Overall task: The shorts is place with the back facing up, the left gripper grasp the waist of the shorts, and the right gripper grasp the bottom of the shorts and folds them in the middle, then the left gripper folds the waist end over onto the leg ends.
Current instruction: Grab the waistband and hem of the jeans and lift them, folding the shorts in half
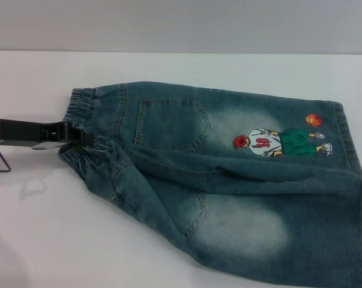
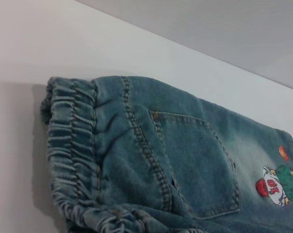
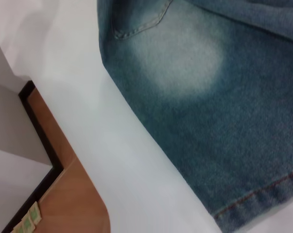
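Observation:
The faded blue denim shorts [image 1: 229,180] lie back up on the white table [image 1: 42,240]. The waist [image 1: 81,101] is at the left and the leg ends [image 1: 340,126] at the right, near the embroidered player [image 1: 283,143]. My left gripper [image 1: 84,137] reaches in from the left and sits shut on the middle of the waist, where the elastic band bunches around it. The left wrist view shows the ruffled waist [image 2: 68,145] and a back pocket [image 2: 199,165] close up. A leg hem [image 3: 263,199] appears in the right wrist view. The right gripper is out of view.
Bare white tabletop lies in front of and to the left of the shorts. The right wrist view shows the table's rounded corner with a brown surface [image 3: 73,199] and a black-edged panel [image 3: 39,116] beyond it. A grey wall stands behind the table.

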Robot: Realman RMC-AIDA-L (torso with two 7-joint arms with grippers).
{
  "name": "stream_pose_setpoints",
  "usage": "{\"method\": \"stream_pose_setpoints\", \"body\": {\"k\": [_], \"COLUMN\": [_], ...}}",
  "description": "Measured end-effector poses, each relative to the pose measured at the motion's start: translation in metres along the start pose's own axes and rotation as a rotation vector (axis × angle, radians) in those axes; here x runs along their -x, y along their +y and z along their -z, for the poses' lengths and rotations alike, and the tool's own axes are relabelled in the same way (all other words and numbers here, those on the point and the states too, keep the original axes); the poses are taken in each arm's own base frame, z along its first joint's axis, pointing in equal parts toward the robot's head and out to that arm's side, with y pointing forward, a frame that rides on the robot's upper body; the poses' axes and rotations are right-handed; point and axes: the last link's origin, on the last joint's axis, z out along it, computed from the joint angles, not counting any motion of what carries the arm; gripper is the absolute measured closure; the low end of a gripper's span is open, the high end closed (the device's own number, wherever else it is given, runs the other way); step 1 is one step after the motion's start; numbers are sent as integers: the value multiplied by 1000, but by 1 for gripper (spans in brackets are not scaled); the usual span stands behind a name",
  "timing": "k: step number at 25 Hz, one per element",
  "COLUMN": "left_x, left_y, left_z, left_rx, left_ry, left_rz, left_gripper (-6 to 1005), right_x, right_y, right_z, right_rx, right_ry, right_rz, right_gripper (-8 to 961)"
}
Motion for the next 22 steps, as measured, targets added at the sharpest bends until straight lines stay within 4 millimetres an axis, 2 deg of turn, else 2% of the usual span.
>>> {"method": "stream_pose_setpoints", "body": {"k": [22], "left_x": [0], "left_y": [2], "left_z": [-2], "left_rx": [4], "left_ry": [2], "left_rz": [-1], "left_gripper": [944], "right_x": [7], "right_y": [-1], "right_z": [-14], "right_rx": [4], "right_ry": [43], "right_rz": [8], "right_gripper": [421]}}
